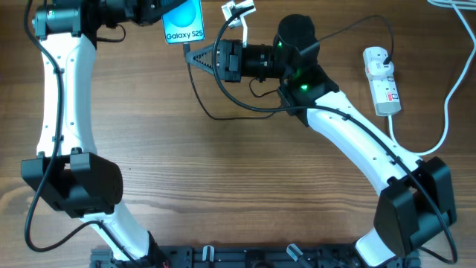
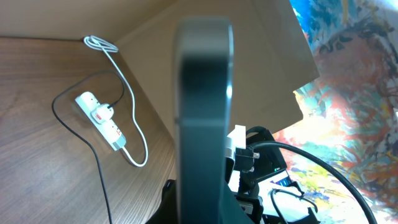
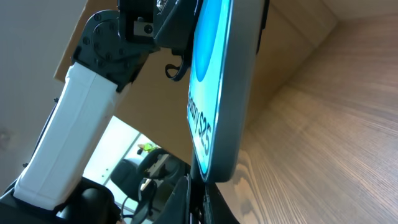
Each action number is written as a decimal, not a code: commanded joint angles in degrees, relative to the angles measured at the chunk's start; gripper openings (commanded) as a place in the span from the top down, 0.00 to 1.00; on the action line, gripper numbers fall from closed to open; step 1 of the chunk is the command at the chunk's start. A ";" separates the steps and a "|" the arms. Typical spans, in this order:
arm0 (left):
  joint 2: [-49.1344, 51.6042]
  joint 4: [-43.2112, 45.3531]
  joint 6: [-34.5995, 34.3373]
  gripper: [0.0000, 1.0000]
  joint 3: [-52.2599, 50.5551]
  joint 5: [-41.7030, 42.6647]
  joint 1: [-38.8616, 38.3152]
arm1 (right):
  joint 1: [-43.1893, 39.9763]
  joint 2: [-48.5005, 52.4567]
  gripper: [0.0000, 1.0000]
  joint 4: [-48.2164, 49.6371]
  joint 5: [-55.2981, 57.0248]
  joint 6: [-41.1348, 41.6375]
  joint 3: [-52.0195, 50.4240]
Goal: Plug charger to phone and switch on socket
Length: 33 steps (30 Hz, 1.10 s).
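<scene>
My left gripper (image 1: 165, 12) is shut on the phone (image 1: 184, 22) and holds it up at the table's far edge, its white text band toward my right gripper. In the left wrist view the phone's dark back (image 2: 202, 106) fills the middle. My right gripper (image 1: 190, 55) is shut on the charger's connector end, right at the phone's lower end; in the right wrist view its fingers (image 3: 202, 202) sit just under the phone (image 3: 214, 81). The connector tip sticks out of the fingers toward the phone. The black charger cable (image 1: 216, 113) loops across the table. The socket (image 1: 381, 80) lies at the far right.
The socket's thick white cord (image 1: 446, 112) curves off to the far right. The socket (image 2: 102, 118) with its white cord (image 2: 134, 124) and the black cable (image 2: 99, 168) also show in the left wrist view. A small white bracket is fixed to my right gripper.
</scene>
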 commanded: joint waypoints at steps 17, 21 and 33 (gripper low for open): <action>-1.46 -0.59 -1.64 0.96 -0.26 -13.29 1.92 | -2.32 -0.57 0.50 -11.87 5.20 -8.00 2.56; -1.46 -0.02 -4.37 0.96 -0.28 -12.44 1.36 | -1.73 -0.55 0.55 -12.04 3.50 -8.09 2.56; -1.46 0.02 -6.78 0.96 -0.26 -10.21 -0.81 | 1.46 -0.44 0.82 -9.86 6.16 -4.57 2.56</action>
